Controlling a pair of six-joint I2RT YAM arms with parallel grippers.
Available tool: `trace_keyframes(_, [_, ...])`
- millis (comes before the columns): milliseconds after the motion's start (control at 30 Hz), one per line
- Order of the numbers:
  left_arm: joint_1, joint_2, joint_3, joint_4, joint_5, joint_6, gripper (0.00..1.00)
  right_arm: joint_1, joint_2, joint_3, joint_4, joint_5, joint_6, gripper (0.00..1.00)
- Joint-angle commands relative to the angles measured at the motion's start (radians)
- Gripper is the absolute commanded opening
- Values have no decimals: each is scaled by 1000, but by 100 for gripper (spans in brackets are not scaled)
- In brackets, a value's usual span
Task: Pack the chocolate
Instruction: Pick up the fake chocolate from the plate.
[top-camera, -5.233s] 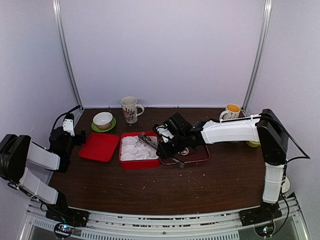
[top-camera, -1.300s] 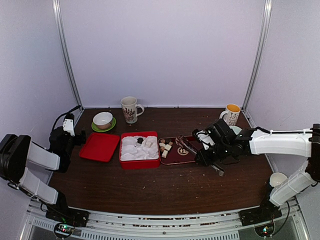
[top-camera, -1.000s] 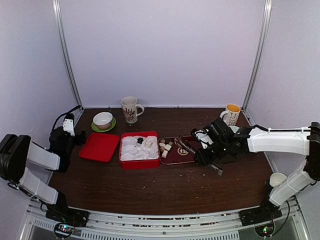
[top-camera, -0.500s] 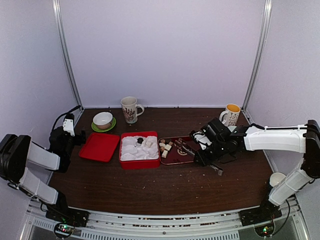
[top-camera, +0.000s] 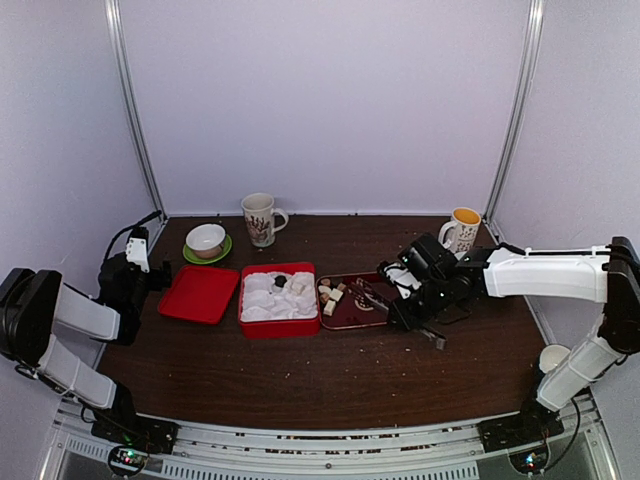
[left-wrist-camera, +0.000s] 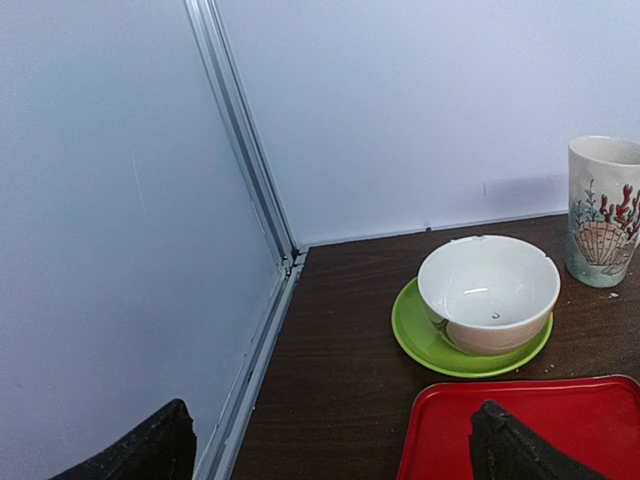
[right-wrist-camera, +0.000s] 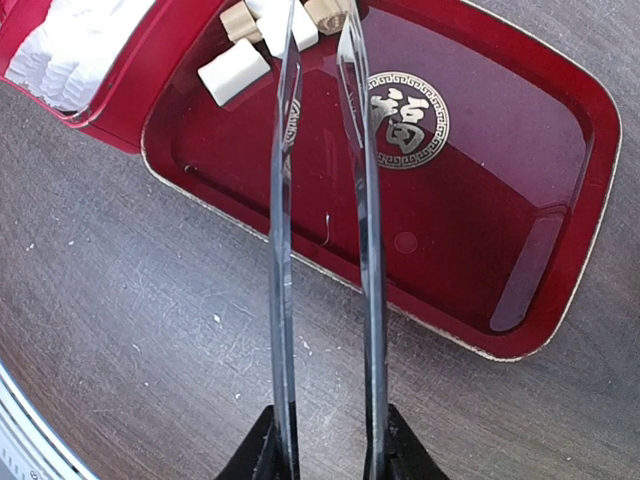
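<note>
Several chocolate pieces (top-camera: 331, 296), cream cubes and brown lumps, lie at the left end of a dark red tray (top-camera: 349, 322). A cream cube (right-wrist-camera: 233, 72) shows in the right wrist view, just left of the tong tips. My right gripper (right-wrist-camera: 328, 455) is shut on metal tongs (right-wrist-camera: 283, 250), whose two arms stand apart over the tray (right-wrist-camera: 480, 200) with nothing between them. A red box (top-camera: 278, 326) with a white insert holds a dark piece (top-camera: 280, 282) and a cream piece (top-camera: 297, 287). My left gripper (left-wrist-camera: 330, 450) hangs open at the far left.
A red lid (top-camera: 200, 293) lies left of the box. Behind it stand a white bowl on a green saucer (top-camera: 206, 240) and a patterned mug (top-camera: 260, 218). A mug with an orange inside (top-camera: 463, 226) stands at the back right. A metal post (left-wrist-camera: 250, 170) runs along the left wall.
My right gripper has carried the tongs right, from over the box toward the tray's right end. Earlier the tongs were over the box, where a dark piece now lies. The left arm is still.
</note>
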Motion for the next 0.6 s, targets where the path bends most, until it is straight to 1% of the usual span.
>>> trace_keyframes(0, [6,-1,-4,36,10,7,98,-6,2,27,-11,27,-9,30])
trace_keyframes(567, [5,-1,-4,37,10,7,98,-7,39,58,-49,40,-21,30])
